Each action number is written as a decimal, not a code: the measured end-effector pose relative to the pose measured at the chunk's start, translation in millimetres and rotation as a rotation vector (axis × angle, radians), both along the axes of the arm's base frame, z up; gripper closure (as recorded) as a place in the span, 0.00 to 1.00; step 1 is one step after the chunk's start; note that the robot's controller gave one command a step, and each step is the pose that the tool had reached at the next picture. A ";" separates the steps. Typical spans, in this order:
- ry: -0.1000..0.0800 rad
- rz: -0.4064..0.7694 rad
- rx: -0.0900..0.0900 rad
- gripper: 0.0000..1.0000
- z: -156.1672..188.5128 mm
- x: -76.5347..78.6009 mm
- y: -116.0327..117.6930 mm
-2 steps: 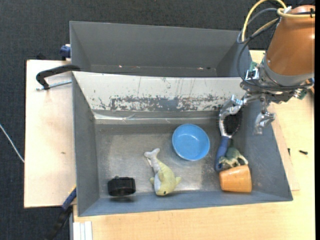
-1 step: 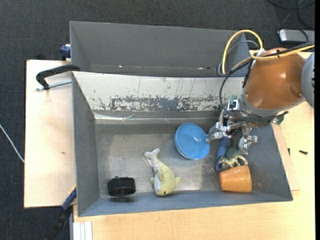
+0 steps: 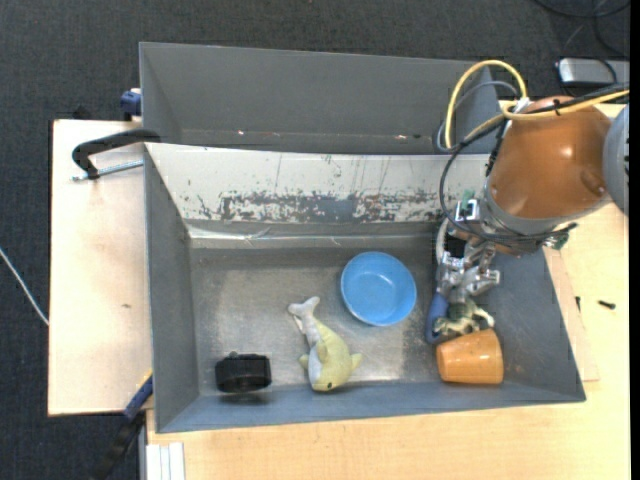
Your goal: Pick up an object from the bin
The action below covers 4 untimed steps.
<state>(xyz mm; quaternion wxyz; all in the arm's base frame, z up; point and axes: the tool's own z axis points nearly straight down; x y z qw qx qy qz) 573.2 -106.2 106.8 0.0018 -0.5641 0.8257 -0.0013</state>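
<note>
Camera view: gripper [image 3: 466, 296] low in the bin [image 3: 170, 298], right side.
It is over a small mottled toy [image 3: 462, 320] just beside the orange cup [image 3: 470, 358]; open or closed, one cannot tell; lifting remains.

Even overhead light, soft faint shadows.

A robotics lab or test cell is indicated. A scuffed grey metal bin [image 3: 170, 298] is set among light wooden tabletops, with dark carpet [image 3: 300, 8] beyond, and a robot arm [image 3: 550, 163] under an orange cover, trailed by loose cables [image 3: 470, 88], is lowered into it. Unrelated small items are scattered inside: a blue bowl [image 3: 378, 288], a plush toy [image 3: 325, 353], an orange cup [image 3: 470, 358].
</note>
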 end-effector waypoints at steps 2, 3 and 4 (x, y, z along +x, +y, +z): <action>-0.001 -0.024 0.002 0.00 93.1 -3.5 -1.4; 0.005 0.309 0.006 0.00 -37.3 20.5 -6.0; 0.003 0.308 0.002 1.00 -35.4 20.9 -7.8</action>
